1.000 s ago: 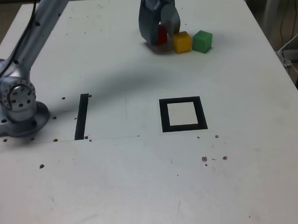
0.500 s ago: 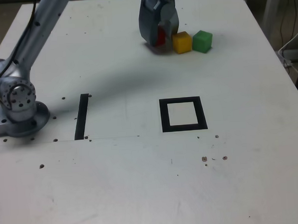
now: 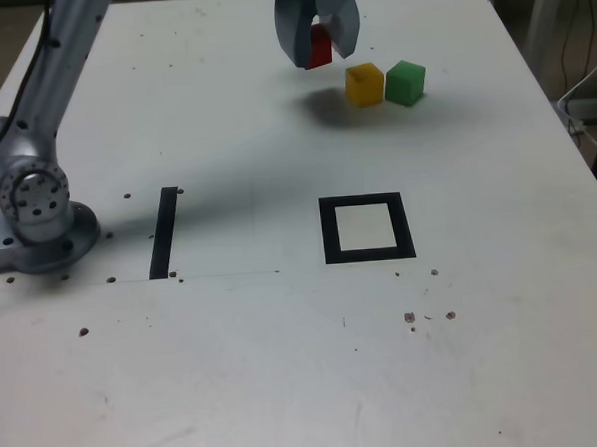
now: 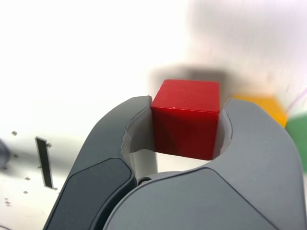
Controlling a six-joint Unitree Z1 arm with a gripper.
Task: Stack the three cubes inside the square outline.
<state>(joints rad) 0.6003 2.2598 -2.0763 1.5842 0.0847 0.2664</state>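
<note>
Lifted now, end effector grips one red cube; two cubes remain tabled.

Gripper clear above table; yellow cube, green cube below, toward exterior view's right; square outline unobstructed.

A: What sits between the fingers?
B: The red cube, pressed by both jaws of the gripper on opposite faces, its top edge poking past the fingertips.
A: Anything beyond it?
B: A yellow cube and a blurred green one past one finger; a black strip lies well off past the other.
</note>
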